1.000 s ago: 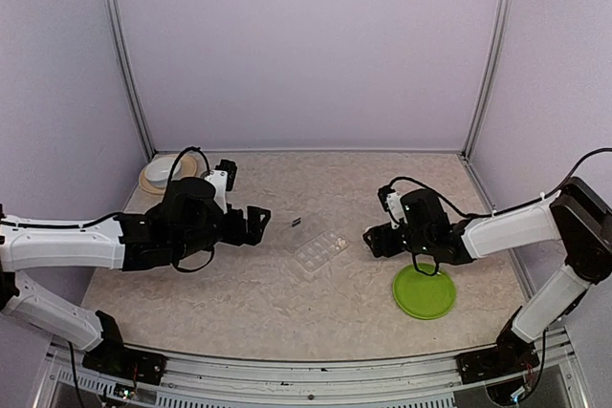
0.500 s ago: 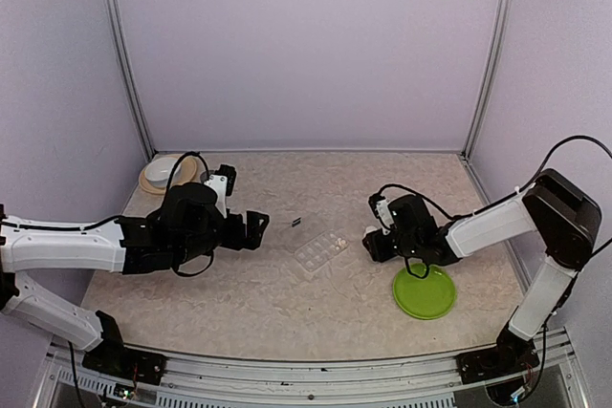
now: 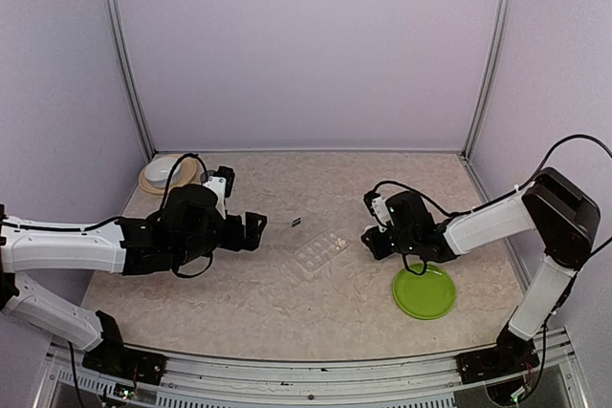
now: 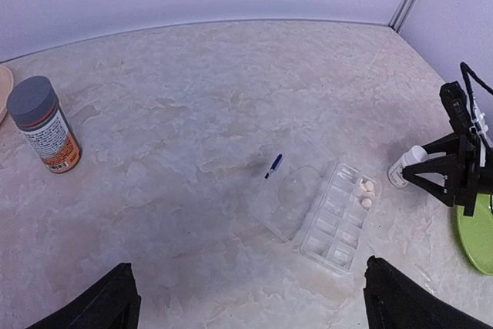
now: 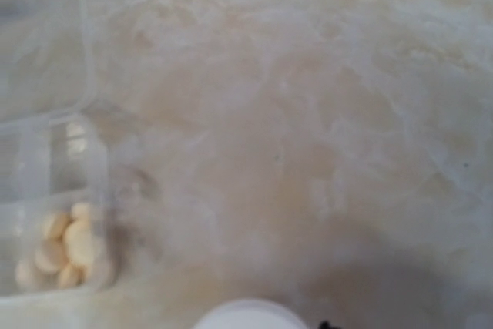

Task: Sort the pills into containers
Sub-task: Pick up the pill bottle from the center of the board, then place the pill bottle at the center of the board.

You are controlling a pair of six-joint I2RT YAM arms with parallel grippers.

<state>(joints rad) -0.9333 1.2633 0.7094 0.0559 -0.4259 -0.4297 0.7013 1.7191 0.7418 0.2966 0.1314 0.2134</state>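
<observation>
hanging wide open, left gripper (image 3: 256,228) faces the containers (image 4: 323,206) ahead; right gripper (image 3: 371,239) has the white bottle (image 4: 402,169) at its tips, can't tell if clamped.

A clear compartment box (image 4: 331,217) lies open mid-table, whitish pills (image 4: 365,193) in one end compartment, grey-capped bottle (image 4: 45,123) far left.

Soft, even light leaves only faint shadows on the counter (image 3: 287,303). The right wrist view is blurred and washed out, the others sharp.
</observation>
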